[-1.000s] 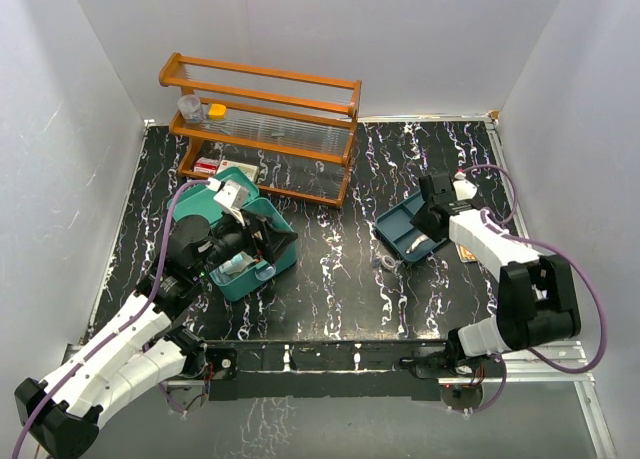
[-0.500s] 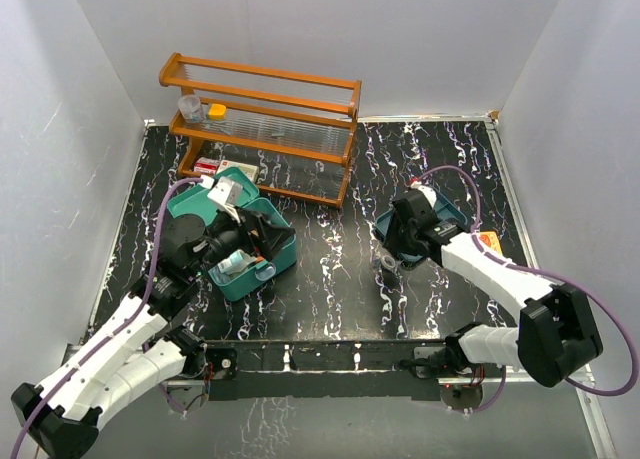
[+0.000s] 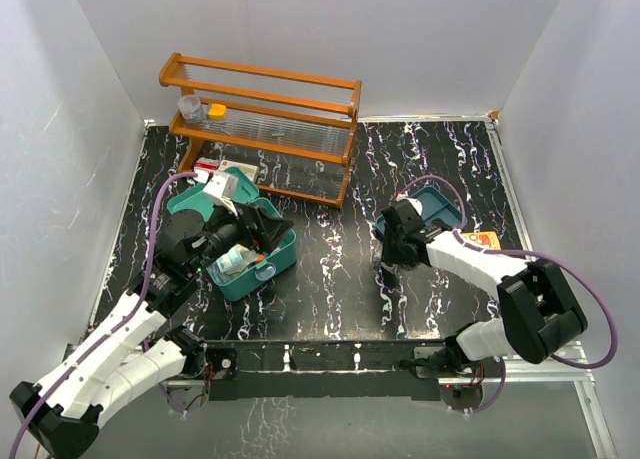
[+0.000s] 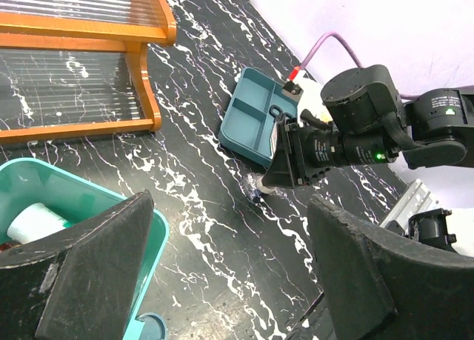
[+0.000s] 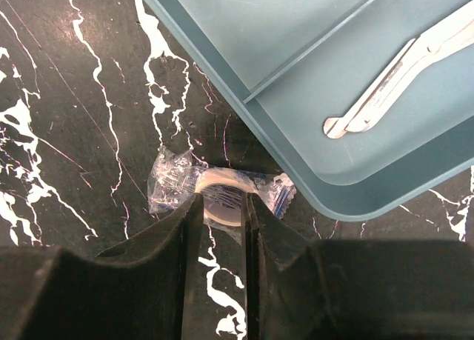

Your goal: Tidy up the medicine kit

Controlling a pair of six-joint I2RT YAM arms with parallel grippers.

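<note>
The medicine kit (image 3: pixel 262 264), a teal-green box with its lid up, stands at the left with several items inside; its corner shows in the left wrist view (image 4: pixel 89 195). My left gripper (image 3: pixel 268 225) hangs over its right side, wide open and empty (image 4: pixel 231 207). A tape roll in a clear packet (image 5: pixel 172 183) lies on the table against the near edge of the darker teal tray (image 5: pixel 296 29). My right gripper (image 5: pixel 222 207) points down over the roll, jaws a narrow gap apart, tips overlapping its rim. In the top view it (image 3: pixel 386 261) sits left of the tray (image 3: pixel 445 201).
Metal scissors (image 5: pixel 392 81) lie in the tray. A wooden rack (image 3: pixel 262 119) stands at the back left with small jars (image 3: pixel 190 106) on it and boxes (image 3: pixel 212 165) beneath. An orange item (image 3: pixel 487 241) lies behind the right arm. White walls close in three sides.
My right gripper has come off the tray, moving left and nearer, and now sits down over the packet. My left gripper has risen a little over the kit.
</note>
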